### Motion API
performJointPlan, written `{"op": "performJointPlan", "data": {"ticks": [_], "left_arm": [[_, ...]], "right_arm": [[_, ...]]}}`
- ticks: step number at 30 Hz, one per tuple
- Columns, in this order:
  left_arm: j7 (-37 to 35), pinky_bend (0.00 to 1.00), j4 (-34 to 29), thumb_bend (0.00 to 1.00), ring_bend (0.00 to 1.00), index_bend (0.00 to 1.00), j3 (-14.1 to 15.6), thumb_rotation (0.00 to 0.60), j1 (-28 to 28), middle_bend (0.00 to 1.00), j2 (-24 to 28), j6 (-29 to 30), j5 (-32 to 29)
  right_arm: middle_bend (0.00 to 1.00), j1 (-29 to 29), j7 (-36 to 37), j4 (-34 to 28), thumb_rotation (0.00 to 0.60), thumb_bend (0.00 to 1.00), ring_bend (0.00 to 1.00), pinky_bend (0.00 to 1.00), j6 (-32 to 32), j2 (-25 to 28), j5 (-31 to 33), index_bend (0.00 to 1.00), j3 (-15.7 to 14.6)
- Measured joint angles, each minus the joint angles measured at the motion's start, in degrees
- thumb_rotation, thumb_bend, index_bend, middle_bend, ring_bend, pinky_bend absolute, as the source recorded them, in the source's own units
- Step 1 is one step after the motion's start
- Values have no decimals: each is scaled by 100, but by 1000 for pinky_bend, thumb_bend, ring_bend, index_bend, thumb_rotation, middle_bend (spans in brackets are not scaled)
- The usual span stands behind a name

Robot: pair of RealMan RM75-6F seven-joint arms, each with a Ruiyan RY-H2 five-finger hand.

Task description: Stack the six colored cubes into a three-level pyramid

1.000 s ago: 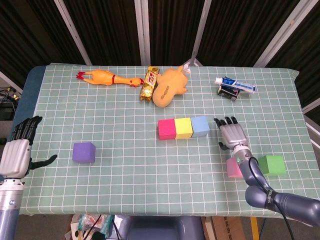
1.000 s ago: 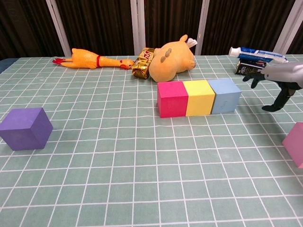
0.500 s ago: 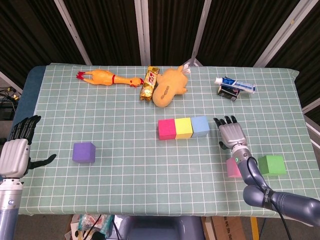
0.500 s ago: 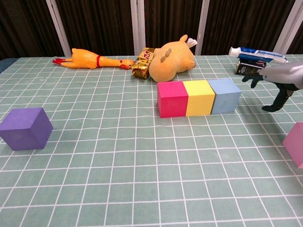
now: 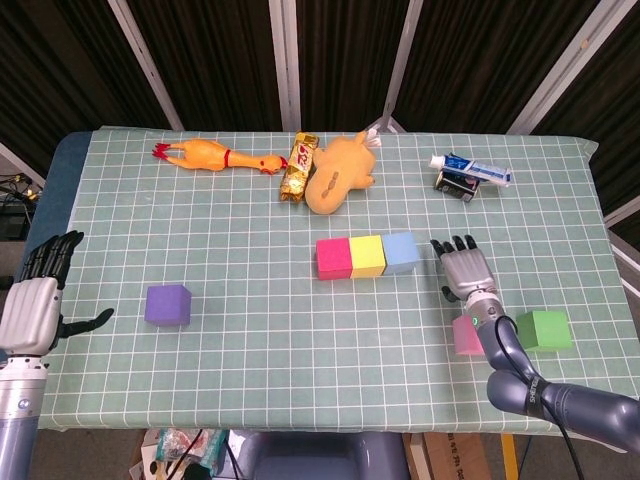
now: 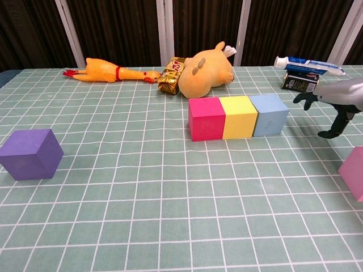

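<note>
Mid-table: red cube [image 5: 333,258], yellow cube [image 5: 367,255] and blue cube [image 5: 401,251], touching in one row. Apart from these: purple cube [image 5: 167,304] toward the left side; pink cube [image 5: 467,335] and green cube [image 5: 544,329] near the front right edge. Right hand [image 5: 466,270] sits beside the blue cube, fingers spread, holding nothing; left hand [image 5: 35,300] at the left table edge, likewise spread and empty.

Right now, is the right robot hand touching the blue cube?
Apart. The head view shows bare mat between the right robot hand and the blue cube.
</note>
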Motion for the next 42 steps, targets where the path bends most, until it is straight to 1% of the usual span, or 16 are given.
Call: {"op": "performJointPlan", "data": {"ticks": [5, 11, 35, 42], "left_arm": [[-27, 29, 1, 100, 0, 0, -7, 600, 9, 37, 11, 16, 7], [-51, 29, 2, 101, 0, 0, -19, 600, 9, 37, 30, 2, -19], [-95, 29, 9, 100, 0, 0, -5, 600, 12, 37, 46, -20, 1], [-97, 29, 0, 100, 0, 0, 1, 600, 13, 37, 47, -20, 17]], "right_arm": [[186, 37, -2, -29, 600, 395, 9, 0, -10, -60, -70, 3, 15], [186, 61, -77, 7, 600, 394, 9, 0, -46, -122, 73, 2, -37], [186, 101, -44, -271, 600, 395, 9, 0, 35, -101, -80, 11, -52], [186, 104, -54, -348, 600, 394, 9, 0, 50, -74, -66, 33, -70]]}}
